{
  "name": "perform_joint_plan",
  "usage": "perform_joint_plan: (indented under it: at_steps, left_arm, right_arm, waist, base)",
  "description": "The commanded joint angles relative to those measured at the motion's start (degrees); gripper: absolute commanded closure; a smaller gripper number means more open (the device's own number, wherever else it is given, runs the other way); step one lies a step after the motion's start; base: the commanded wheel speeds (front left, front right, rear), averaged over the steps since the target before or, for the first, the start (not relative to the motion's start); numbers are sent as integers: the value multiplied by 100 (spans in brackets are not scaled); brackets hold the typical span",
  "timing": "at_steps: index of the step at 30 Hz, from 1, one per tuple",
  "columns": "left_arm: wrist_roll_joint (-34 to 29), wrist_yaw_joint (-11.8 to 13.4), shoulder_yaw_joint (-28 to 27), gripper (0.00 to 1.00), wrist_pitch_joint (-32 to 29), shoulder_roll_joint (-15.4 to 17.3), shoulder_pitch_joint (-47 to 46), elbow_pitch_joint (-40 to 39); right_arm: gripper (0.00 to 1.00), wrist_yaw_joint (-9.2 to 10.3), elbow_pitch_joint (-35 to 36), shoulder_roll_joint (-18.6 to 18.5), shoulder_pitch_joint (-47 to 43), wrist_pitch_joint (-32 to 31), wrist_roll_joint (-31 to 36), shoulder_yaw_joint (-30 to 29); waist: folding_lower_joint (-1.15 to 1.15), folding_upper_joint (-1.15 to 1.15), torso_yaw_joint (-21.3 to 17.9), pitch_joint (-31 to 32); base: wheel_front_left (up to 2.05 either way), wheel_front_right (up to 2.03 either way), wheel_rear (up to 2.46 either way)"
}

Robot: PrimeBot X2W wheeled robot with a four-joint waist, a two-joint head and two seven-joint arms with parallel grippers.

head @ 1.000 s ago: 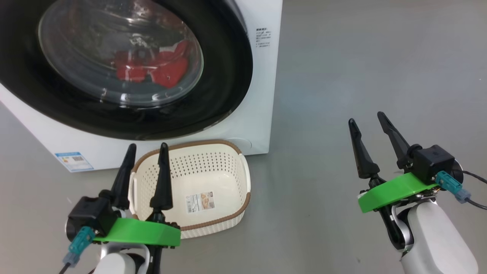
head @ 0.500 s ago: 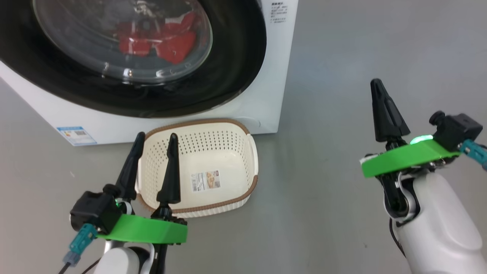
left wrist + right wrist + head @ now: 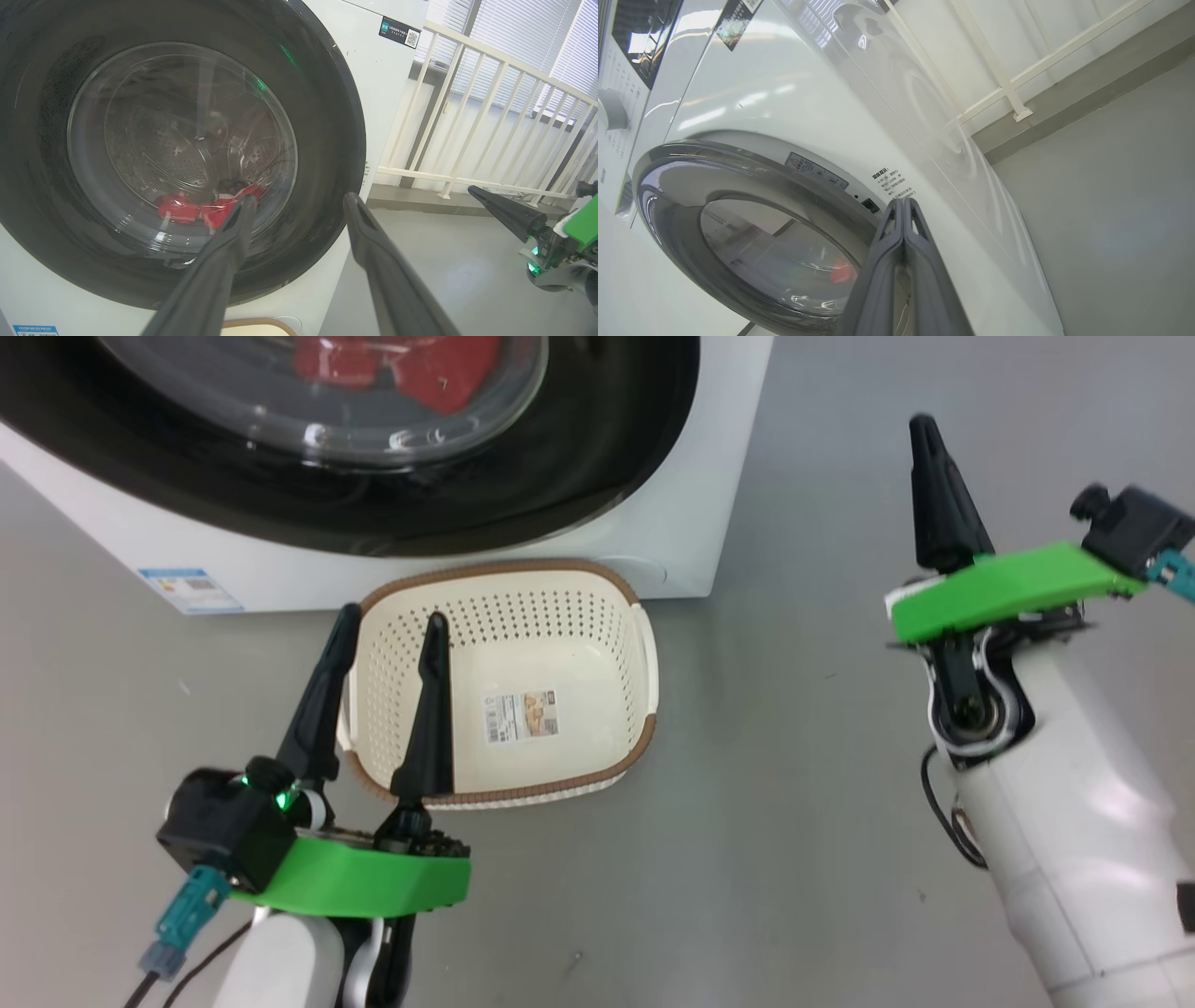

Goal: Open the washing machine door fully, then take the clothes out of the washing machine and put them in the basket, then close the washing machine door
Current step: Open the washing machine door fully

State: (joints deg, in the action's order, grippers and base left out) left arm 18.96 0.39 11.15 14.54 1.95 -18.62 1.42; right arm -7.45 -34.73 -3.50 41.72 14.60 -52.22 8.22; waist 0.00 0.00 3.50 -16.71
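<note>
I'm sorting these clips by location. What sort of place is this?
Probably an indoor laundry corner, perhaps a test room: a white front-loading washing machine stands on a bare grey floor, a basket sits before it, and a white railing runs before slatted blinds.

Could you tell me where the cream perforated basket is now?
Head view, left of centre: the cream perforated plastic basket stands on the floor before the white washing machine.

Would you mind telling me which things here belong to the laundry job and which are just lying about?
For the job: washing machine; washing machine door, shut; red clothes behind its glass; basket, empty, in front of the machine.

Just about: white railing; window blinds.
</note>
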Motion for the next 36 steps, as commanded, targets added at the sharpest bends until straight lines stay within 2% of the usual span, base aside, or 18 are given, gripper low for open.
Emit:
perform_joint_plan:
  at_steps: [1, 9, 13, 24, 36]
  left_arm:
    - [-54, -49, -146, 0, 46, 93, -175, -211]
    - [-80, -182, -126, 0, 46, 93, -256, -338]
    - [-104, -195, -90, 0, 46, 93, -312, -363]
    - [-55, -224, 3, 0, 46, 93, -453, -353]
    - [15, -240, 205, 0, 46, 93, -588, -279]
  right_arm:
    - [100, -3, 49, 62, 246, -35, -193, 144]
    - [100, -3, -374, 62, 1105, -570, -1059, 320]
    - [100, -3, -468, 5, 1506, -928, -1264, 319]
    - [100, -3, -526, -193, 2393, -2550, -2198, 286]
    - [100, -3, -873, -313, 3018, -3301, -2562, 333]
  waist:
    - [0, 0, 83, -126]
    - [0, 0, 203, -447]
    - [0, 0, 269, -624]
    - [0, 0, 457, -1036]
    - [0, 0, 726, -1361]
  base:
    - [0, 0, 0]
    - [0, 0, 0]
    - [0, 0, 0]
    - [0, 0, 0]
    - [0, 0, 0]
